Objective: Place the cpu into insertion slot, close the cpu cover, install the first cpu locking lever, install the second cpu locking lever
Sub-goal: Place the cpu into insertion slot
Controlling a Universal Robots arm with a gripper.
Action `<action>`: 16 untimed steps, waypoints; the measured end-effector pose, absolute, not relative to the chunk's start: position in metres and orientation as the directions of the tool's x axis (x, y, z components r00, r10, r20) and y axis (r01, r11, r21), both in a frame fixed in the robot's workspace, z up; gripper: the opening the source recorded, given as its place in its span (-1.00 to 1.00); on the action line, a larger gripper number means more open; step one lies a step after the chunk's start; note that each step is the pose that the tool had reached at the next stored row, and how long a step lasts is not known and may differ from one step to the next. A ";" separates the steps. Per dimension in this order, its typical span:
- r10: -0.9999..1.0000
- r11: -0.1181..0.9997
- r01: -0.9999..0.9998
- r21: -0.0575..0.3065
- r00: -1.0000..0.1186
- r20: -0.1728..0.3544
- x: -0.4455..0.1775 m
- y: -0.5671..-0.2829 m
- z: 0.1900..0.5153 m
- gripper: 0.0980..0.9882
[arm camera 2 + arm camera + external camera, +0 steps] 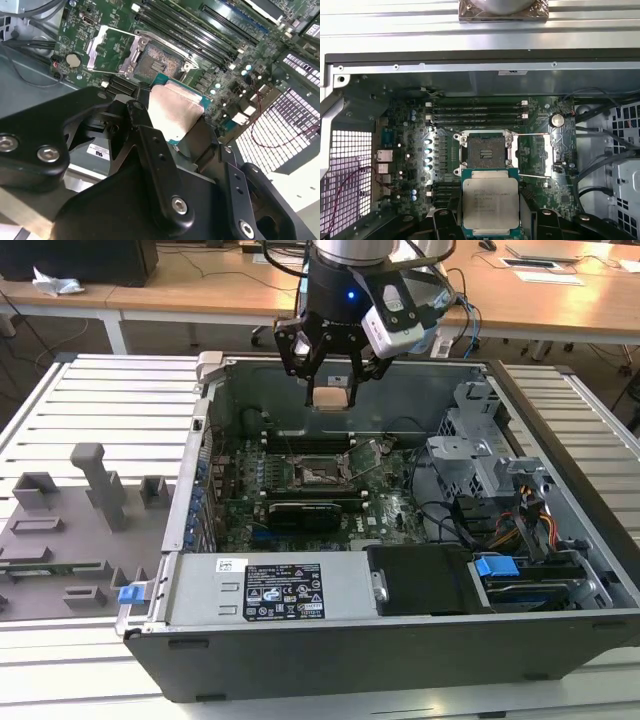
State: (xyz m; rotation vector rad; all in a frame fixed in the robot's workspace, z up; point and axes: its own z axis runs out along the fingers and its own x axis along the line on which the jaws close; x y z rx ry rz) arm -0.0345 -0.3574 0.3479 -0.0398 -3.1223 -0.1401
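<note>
My gripper (331, 388) hangs over the motherboard in the open computer case, shut on the cpu (331, 396), whose metal top looks tan to the exterior camera. In both wrist views the cpu (490, 202) (175, 112) shows its metal top between the black fingers (146, 131). The insertion slot (484, 149) (157, 62) (320, 472) lies open on the green motherboard, its dark pinned centre bare, a short way ahead of the cpu. The cpu cover (535, 155) (107, 50) is swung open beside the slot, and thin lever wires (535, 134) stand raised along it.
Long black memory slots (477, 112) run just beyond the socket. A black card (310, 510) lies across the board in front of it. A metal drive cage (480, 455) and cables (520, 525) stand toward the exterior view's right. A grey fixture plate (70, 530) sits outside the case on the left.
</note>
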 end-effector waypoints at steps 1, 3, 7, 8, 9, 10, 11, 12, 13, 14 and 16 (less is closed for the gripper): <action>0.025 0.996 0.026 0.089 -1.000 0.017 -0.034 -0.357 0.345 0.00; 0.025 0.996 0.026 0.089 -1.000 0.017 -0.034 -0.357 0.339 0.00; 0.025 0.996 0.026 0.089 -1.000 0.017 -0.034 -0.357 0.330 0.00; 0.025 0.996 0.026 0.089 -1.000 0.017 -0.034 -0.357 0.330 0.00; 0.025 0.996 0.026 0.089 -1.000 0.017 -0.034 -0.357 0.328 0.00; 0.025 0.996 0.026 0.089 -1.000 0.017 -0.034 -0.357 0.327 0.00; 0.025 0.996 0.026 0.089 -1.000 0.017 -0.034 -0.357 0.325 0.00; 0.025 0.996 0.026 0.089 -1.000 0.017 -0.034 -0.357 0.324 0.00; 0.025 0.996 0.026 0.089 -1.000 0.017 -0.034 -0.357 0.323 0.00; 0.025 0.996 0.026 0.089 -1.000 0.017 -0.034 -0.357 0.321 0.00; 0.025 0.996 0.026 0.089 -1.000 0.017 -0.034 -0.357 0.319 0.00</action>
